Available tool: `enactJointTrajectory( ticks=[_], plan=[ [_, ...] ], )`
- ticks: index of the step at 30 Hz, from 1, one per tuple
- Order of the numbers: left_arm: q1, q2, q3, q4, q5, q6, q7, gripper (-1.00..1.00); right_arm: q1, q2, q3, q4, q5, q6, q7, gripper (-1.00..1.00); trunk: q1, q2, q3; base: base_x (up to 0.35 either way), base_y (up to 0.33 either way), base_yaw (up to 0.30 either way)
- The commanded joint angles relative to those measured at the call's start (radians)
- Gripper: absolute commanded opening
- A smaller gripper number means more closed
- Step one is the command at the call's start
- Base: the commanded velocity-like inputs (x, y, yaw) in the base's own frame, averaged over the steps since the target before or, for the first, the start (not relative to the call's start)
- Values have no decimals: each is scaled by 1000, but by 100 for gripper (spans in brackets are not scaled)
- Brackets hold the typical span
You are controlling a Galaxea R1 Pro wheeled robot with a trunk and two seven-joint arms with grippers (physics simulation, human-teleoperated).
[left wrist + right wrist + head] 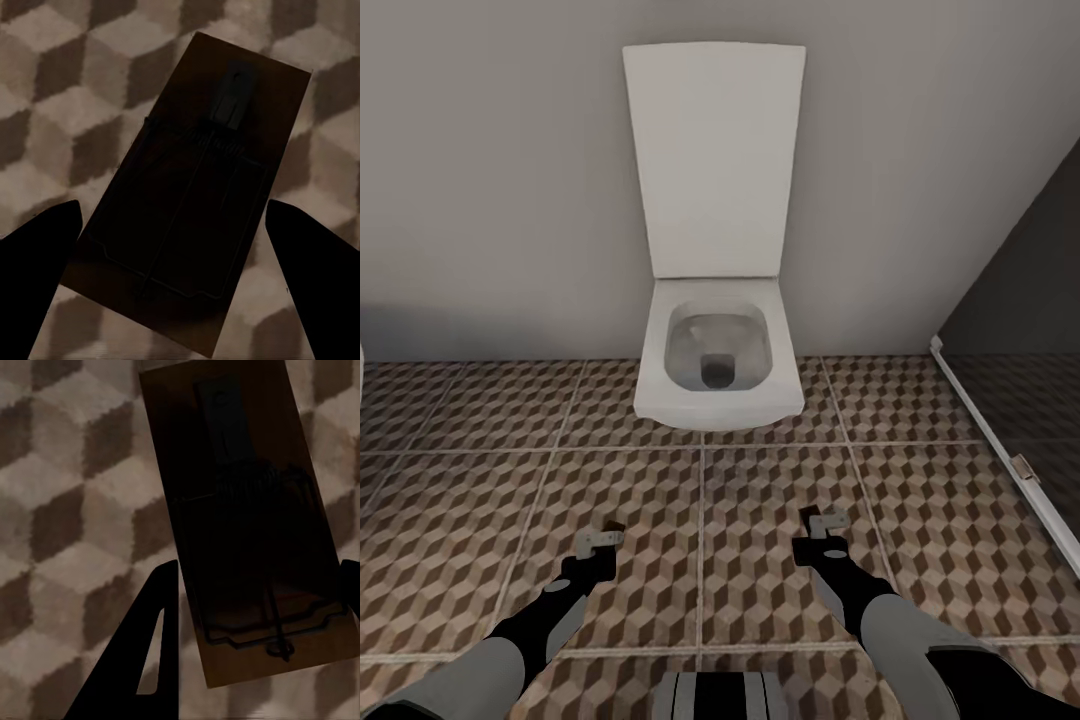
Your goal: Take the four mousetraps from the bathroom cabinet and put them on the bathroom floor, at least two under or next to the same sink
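From the head camera I'm facing a white toilet (718, 350) with its lid (712, 160) raised against the grey wall (490, 180), both arms held low over the cube-patterned bathroom floor (780, 610). The left gripper (598, 541) and right gripper (825, 522) each carry a small pale slab at the tip, which I take to be a mousetrap apiece. A dark glass partition (1020, 400) with a white lower rail runs along my right; that and the toilet ahead limit where I can roll.

In the left wrist view a mousetrap (199, 195) sits between the two dark fingers (37, 270), wire spring and bar uppermost; it looks gripped, though I can't see contact on the board's edges.

In the right wrist view a second mousetrap (259, 521) lies against the near finger (146, 652), apparently clamped. I judge both are carried flat for setting down by the vanity.
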Motion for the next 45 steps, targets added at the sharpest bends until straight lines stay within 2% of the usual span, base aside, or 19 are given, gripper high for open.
enactJointTrajectory(
  ticks=[1,27,45],
  plan=[
    [0,1,-9,-1,7,-3,6,-100,0,1,-3,0,9,3,-3,-100,0,-1,-5,0,0,0],
    [0,2,-10,-6,7,-12,6,-100,0,1,-8,1,-3,57,-2,-100,12,-7,-105,0,0,0],
    [0,2,-13,-8,7,-15,6,-100,0,2,-8,1,-2,52,-1,-100,12,-7,-105,0,0,0]
  ],
)
